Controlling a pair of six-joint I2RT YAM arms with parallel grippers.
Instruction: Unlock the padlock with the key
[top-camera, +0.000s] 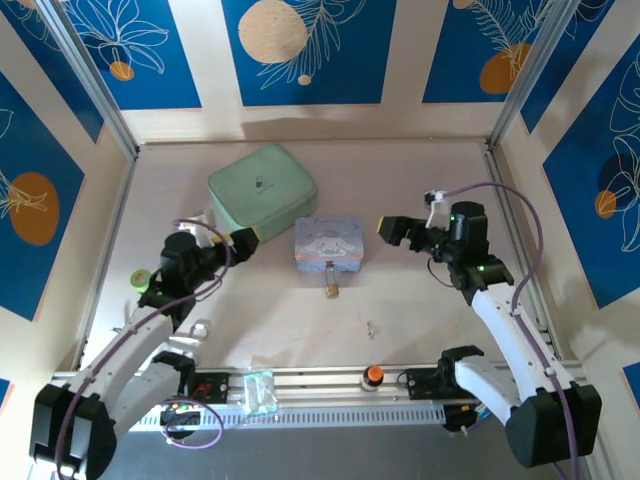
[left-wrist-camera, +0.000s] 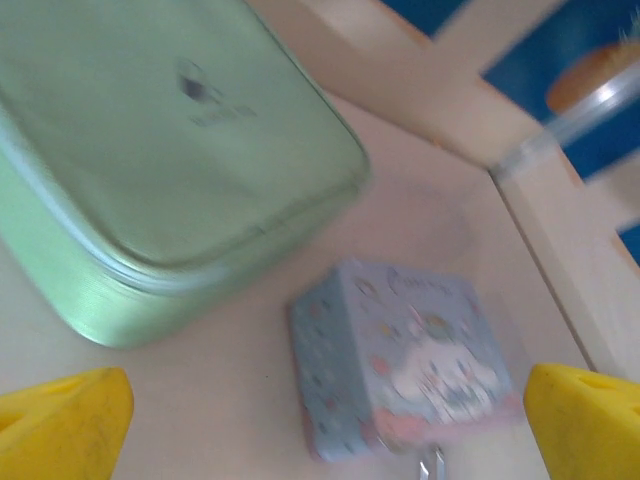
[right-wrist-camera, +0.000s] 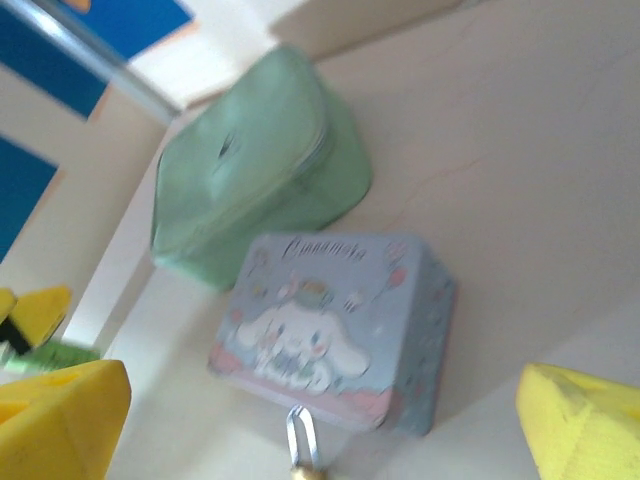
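Top external | left gripper (top-camera: 243, 238), right gripper (top-camera: 388, 228): both spread wide, empty | arms bent, pointing inward at tin (top-camera: 329, 245)

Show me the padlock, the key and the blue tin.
padlock (top-camera: 329, 290), top view, brass body.
key (top-camera: 371, 327), top view, its middle.
blue tin (top-camera: 328, 243), top view, lid centre.

Bright even light, blurred wrist views
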